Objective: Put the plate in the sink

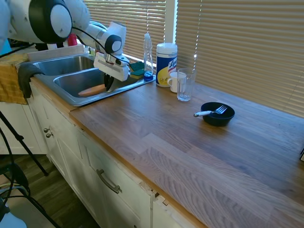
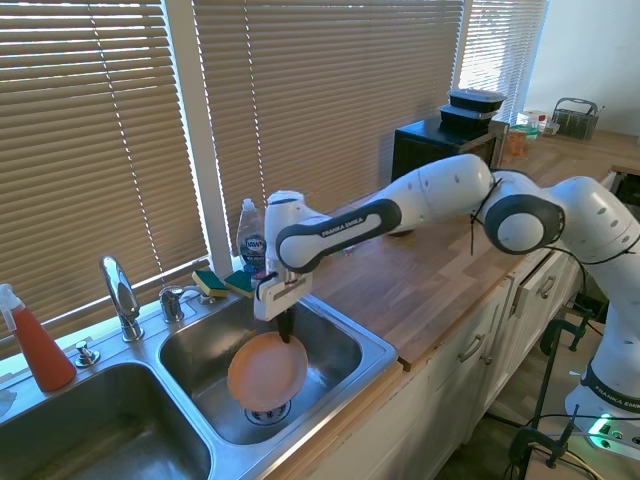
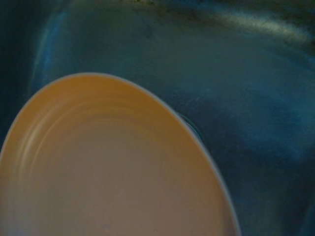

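I have the gripper [image 2: 286,336] down inside the sink [image 2: 375,352], its dark fingers pinched on the upper rim of the plate [image 2: 267,371]. The plate is a smooth, round, salmon-orange disc with faint concentric rings and a low rim. It hangs below my fingers, tilted, above the drain in the brushed steel basin nearer the wooden counter [image 1: 199,152].

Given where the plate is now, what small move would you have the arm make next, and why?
Probably lower a little further, then open the claw. It grips the plate by its rim inside the sink basin nearest the counter, and the plate appears tilted just above the drain, so a short descent should spare it a drop.
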Robot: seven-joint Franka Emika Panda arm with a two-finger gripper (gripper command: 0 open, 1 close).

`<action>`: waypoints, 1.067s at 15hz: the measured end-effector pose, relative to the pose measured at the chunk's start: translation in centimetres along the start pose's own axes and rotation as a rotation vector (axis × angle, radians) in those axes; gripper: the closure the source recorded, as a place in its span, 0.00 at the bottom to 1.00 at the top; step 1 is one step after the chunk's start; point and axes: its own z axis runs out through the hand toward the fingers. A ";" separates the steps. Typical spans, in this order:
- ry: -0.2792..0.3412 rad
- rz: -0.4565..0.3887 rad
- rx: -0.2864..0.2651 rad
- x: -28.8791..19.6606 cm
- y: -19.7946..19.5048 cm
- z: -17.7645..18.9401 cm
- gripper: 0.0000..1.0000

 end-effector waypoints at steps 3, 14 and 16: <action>-0.002 0.013 -0.010 1.1 -0.5 0.9 0.00; 0.035 0.010 0.019 1.0 -0.9 -2.0 0.00; 0.058 0.010 0.040 0.5 -0.6 -5.2 0.00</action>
